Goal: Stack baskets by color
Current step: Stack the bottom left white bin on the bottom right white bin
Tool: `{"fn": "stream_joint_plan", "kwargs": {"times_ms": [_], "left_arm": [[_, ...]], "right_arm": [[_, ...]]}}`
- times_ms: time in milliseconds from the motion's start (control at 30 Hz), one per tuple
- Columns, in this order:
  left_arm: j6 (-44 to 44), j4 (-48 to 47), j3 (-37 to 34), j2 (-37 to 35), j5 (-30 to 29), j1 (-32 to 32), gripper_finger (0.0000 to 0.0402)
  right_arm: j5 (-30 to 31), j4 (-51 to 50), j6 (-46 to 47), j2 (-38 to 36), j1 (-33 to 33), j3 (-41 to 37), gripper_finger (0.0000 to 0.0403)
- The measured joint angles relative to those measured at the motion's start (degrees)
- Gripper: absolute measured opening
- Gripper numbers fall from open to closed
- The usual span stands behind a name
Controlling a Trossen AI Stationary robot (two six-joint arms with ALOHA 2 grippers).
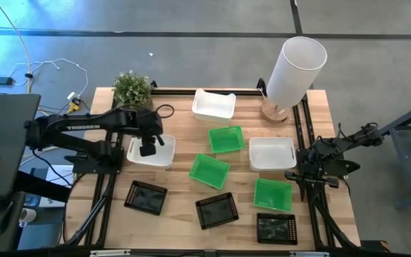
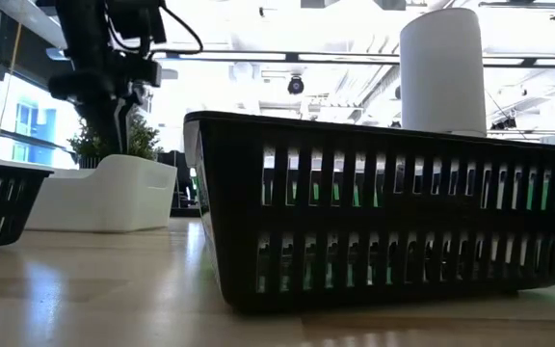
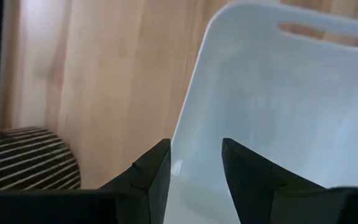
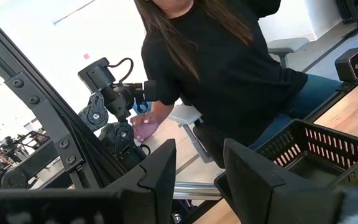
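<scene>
We look down on the table (image 1: 177, 125) and see nine baskets, none stacked yet. Think of the table as a clock seen from above. The left gripper (image 1: 148, 148) hangs over a white basket (image 1: 164, 153) at about nine o'clock. Its wrist camera shows its two fingers (image 3: 148, 177) a little apart, one on each side of that basket's rim (image 3: 194, 134). We think it is about to pinch the rim, but we cannot tell for sure if the fingers touch it. From table height, the arm comes straight down onto this basket (image 2: 104, 193), which sits flat on the wood. A second white basket (image 1: 213, 105) is at twelve o'clock, and a third (image 1: 272, 153) is at three o'clock. One green basket (image 1: 226, 138) is near the middle, one (image 1: 210, 171) just below it toward six, and one (image 1: 273, 194) at about four o'clock. The black baskets lie along the near edge: one (image 1: 146, 197) at seven, one (image 1: 217, 210) at six, one (image 1: 276, 228) at five. The right gripper (image 1: 300, 176) waits at the table's right edge, at three o'clock, fingers (image 4: 157, 171) apart and holding nothing. Past it sits a person (image 4: 222, 68) in black. A white tube (image 1: 295, 68) and a plant (image 1: 133, 88) stand at the far side.
</scene>
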Motion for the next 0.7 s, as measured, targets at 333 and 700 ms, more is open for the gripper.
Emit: {"fn": "stream_joint_plan", "kwargs": {"times_ms": [333, 700], "left_arm": [[0.17, -0.46, 0.01, 5.92, -2.72, 1.68, 0.0131], [0.06, -0.48, 0.03, 13.21, -4.24, 1.99, 0.0131]], "right_arm": [[0.00, 0.00, 0.00, 0.00, 0.01, 0.00, 0.0124], [-0.01, 0.02, 0.00, 0.00, 0.00, -0.01, 0.0124]]}}
